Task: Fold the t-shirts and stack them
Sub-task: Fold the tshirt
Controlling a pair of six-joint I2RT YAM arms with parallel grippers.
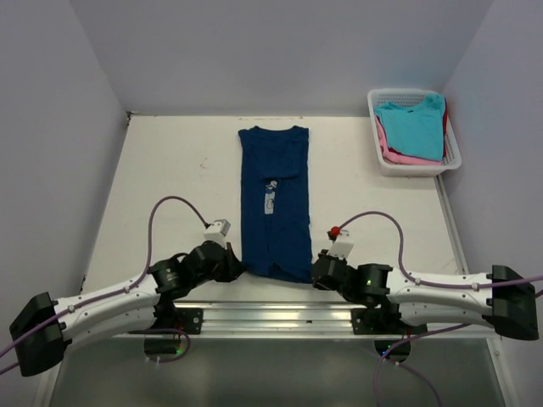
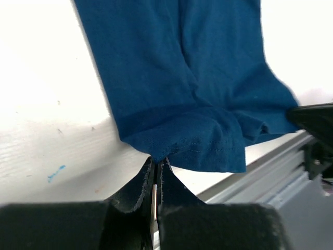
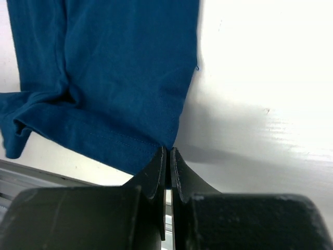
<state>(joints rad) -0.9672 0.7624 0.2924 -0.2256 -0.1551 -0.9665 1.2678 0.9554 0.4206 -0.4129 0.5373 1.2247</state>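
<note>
Navy t-shirt (image 1: 273,170) hem corners are pinched by both arms. The left gripper (image 2: 157,162) has its fingers pressed together on the near left corner, with only a thin slit between the pads. The right gripper (image 3: 167,152) is closed the same way on the near right corner. Just beyond the fingertips the hem is bunched and rumpled, lifting slightly off the table (image 1: 170,161), and in the left wrist view a fold of cloth runs up the middle.

Farther out, the garment lies as a long, narrow strip in the centre of the table, sides folded in, collar at the far end and a small pale print (image 1: 270,202) near its middle. Its near edge sits just beyond the metal rail (image 1: 280,312) that carries the arm bases.

At the far right corner, well apart, a white basket (image 1: 413,169) holds a turquoise shirt (image 1: 413,127) on top of a pink one (image 1: 395,156), with a sliver of red (image 1: 445,127) at the right side.
</note>
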